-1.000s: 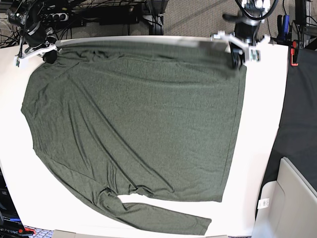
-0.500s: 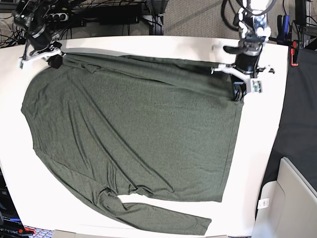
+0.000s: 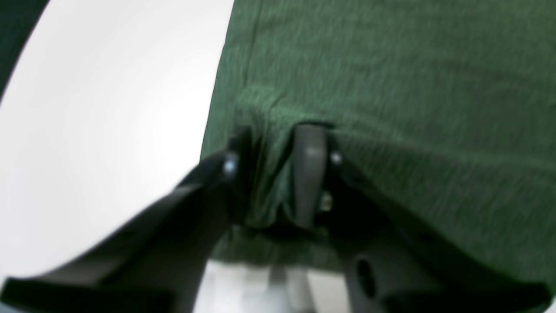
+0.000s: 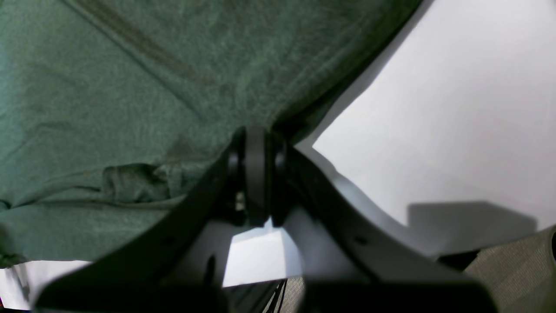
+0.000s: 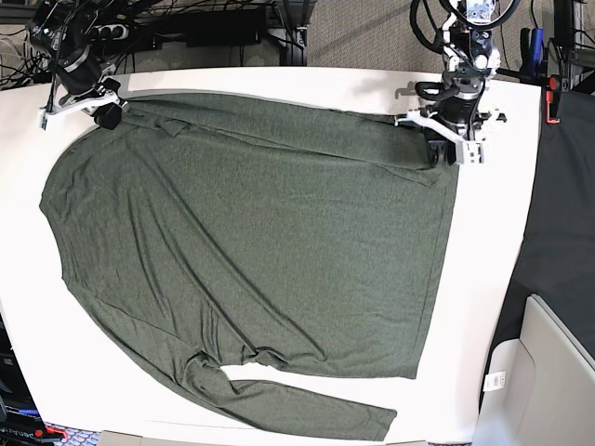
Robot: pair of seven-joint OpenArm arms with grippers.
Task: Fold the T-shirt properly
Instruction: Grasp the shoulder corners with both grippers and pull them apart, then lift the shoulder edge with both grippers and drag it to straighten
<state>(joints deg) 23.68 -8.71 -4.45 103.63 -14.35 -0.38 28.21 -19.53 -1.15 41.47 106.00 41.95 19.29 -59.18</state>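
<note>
The dark olive-green T-shirt (image 5: 260, 242) lies spread flat on the white table (image 5: 493, 279), with one long sleeve along the near edge. My left gripper (image 5: 444, 153) is at the shirt's far right corner. In the left wrist view its fingers (image 3: 308, 169) stand apart, and a loose fold of the T-shirt (image 3: 391, 87) lies between them. My right gripper (image 5: 107, 116) sits at the far left corner. In the right wrist view its jaws are pressed together at the hem of the T-shirt (image 4: 108, 87).
A black cloth (image 5: 562, 232) covers the surface to the right of the table. A beige box (image 5: 544, 381) stands at the lower right. Cables and a power strip (image 5: 186, 23) run behind the far edge. A red clamp (image 5: 555, 98) sits at the far right.
The left gripper brought its corner of the shirt's far edge down, and the right gripper still holds its corner above the table. The left jaws have parted and that gripper has drawn back slightly.
</note>
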